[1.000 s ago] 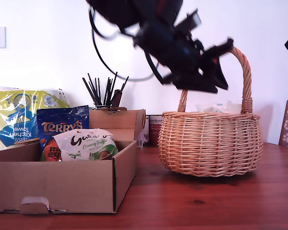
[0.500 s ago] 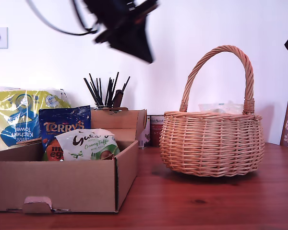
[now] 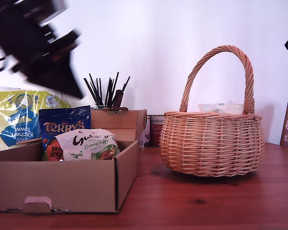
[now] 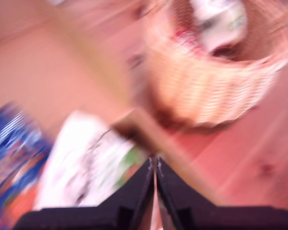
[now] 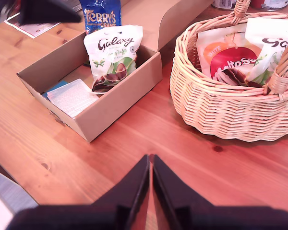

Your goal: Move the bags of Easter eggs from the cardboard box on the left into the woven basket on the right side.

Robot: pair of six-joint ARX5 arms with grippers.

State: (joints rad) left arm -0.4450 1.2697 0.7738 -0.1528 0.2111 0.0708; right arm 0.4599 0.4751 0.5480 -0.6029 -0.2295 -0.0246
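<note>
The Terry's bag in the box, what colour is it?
Blue, with orange lettering; the Terry's bag shows best in the exterior view.

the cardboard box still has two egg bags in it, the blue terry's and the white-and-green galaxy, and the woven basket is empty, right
Not quite: the woven basket is not empty. The second wrist view shows bags inside it, a red-and-cream Maltesers bag and a white-and-green one. The rest holds: the cardboard box contains the blue Terry's bag and the white-and-green Galaxy bag.

A blurred arm (image 3: 38, 45) hangs above the cardboard box (image 3: 62, 184), woven basket (image 3: 211, 143) well apart
</note>
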